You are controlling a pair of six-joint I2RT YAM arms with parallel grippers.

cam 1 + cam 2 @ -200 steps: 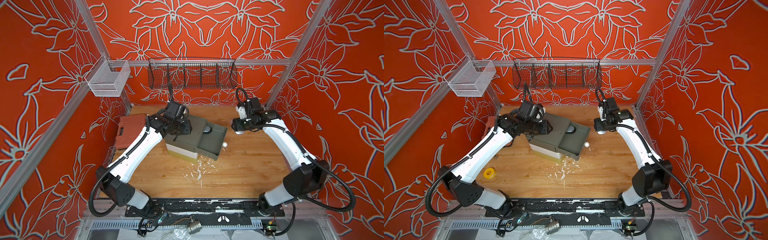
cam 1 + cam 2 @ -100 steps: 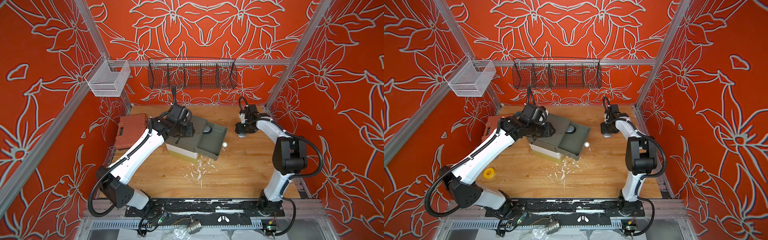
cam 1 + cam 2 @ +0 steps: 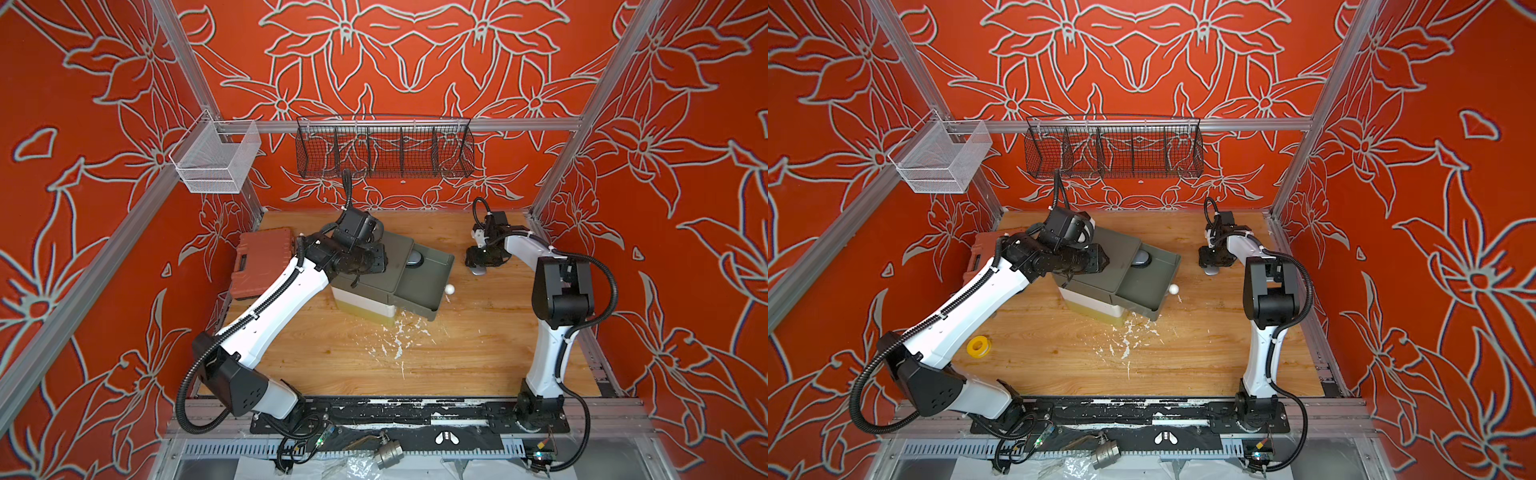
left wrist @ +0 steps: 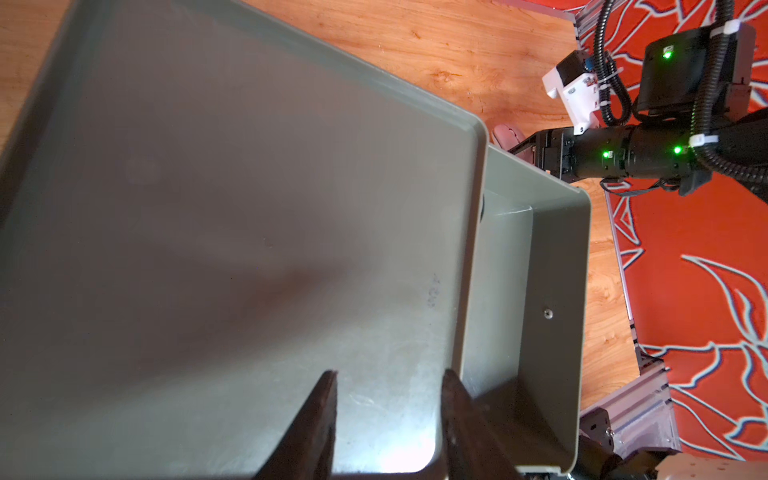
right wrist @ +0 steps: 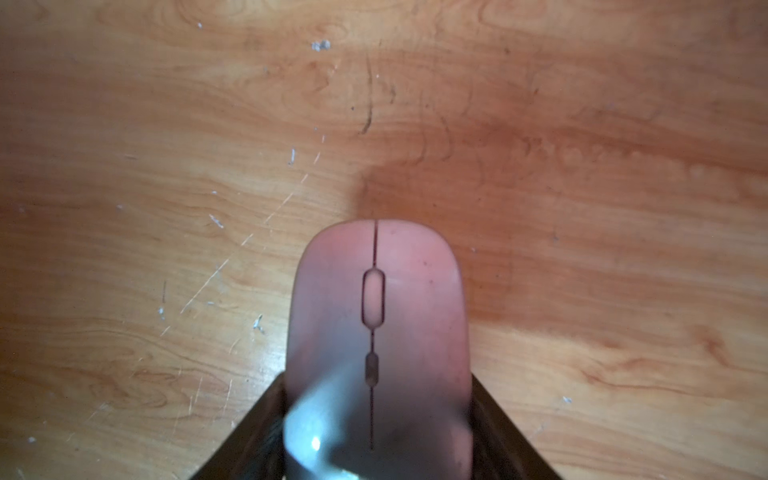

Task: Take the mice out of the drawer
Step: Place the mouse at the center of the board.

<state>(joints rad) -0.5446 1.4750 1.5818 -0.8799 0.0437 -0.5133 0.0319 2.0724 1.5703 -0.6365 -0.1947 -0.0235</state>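
Right hand [image 5: 378,386]: grasping the silver mouse [image 5: 376,299] by its flanks, with one finger [image 5: 262,436] on each long side near the tail end. The mouse is held low over the bare table [image 3: 457,345], off to the side of the drawer unit [image 3: 395,249]. We cannot tell whether its belly touches the wood (the shadow sits tight against the nose, so it is close if not down). We judge the side grip suits a shell that is flat and smooth on top, and the low carry lets the mouse be set down and not dropped.

Left hand [image 4: 390,376]: released, fingers apart with nothing between them, lying over the top of the unit. We read this as bracing a light box so that work at the drawer does not drag it. Whether the hand actually bears down, we cannot tell.

Drawer [image 3: 419,291]: pulled out toward the right arm, with the white knob [image 3: 449,289] at its front. A second mouse [image 3: 415,258], dark grey, lies at the back of the drawer, partly under the lip of the unit's top. The drawer floor that shows is otherwise bare.

Status, as we judge it: one mouse is out and at least one is in. The next reach will have to go deep, right under that lip.
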